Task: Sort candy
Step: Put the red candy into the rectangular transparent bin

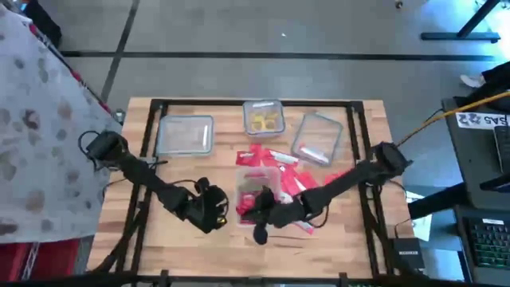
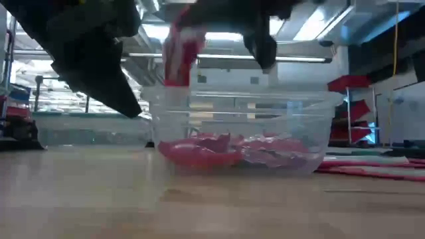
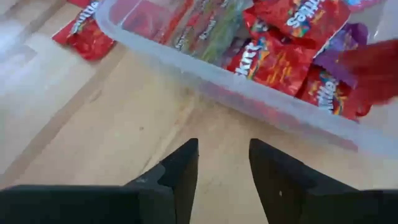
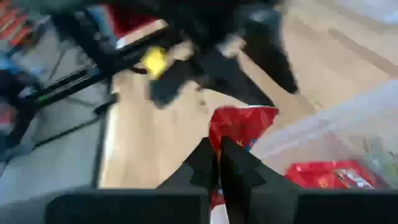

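Candy packet [image 4: 242, 127], light, limp and crinkly, hangs above the tub [image 2: 319, 113], pinched at its edge by the right tool [image 4: 219, 163]; left tool [image 3: 222, 163] stands beside the tub, half-open and empty.

A robotics lab or workshop with an industrial feel. A wooden table [image 1: 191, 247] in a black metal frame [image 1: 255, 103] stands on a grey concrete floor [image 1: 239, 32]. A keyboard [image 1: 488, 243] and yellow cable [image 1: 446, 115] sit on a desk alongside. Long ceiling strip lights [image 2: 312, 23] and red shelving [image 2: 352, 106] show behind.
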`<action>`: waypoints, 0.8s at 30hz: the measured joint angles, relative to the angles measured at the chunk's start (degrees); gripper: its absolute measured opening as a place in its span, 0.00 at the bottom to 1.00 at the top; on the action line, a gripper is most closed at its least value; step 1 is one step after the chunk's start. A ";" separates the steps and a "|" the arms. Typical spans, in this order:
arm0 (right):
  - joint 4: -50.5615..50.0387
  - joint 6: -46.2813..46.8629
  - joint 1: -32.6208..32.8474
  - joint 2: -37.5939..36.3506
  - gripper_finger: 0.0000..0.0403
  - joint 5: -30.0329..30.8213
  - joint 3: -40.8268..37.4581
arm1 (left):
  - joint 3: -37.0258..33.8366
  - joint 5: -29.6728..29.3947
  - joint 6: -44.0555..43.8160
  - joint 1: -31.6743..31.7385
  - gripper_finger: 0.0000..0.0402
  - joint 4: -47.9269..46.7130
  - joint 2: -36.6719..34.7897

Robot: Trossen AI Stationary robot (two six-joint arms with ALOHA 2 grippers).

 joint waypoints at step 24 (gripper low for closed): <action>-10.09 11.69 -0.02 1.92 0.20 -5.74 0.07 | 0.00 0.00 -1.19 0.11 0.32 0.02 0.00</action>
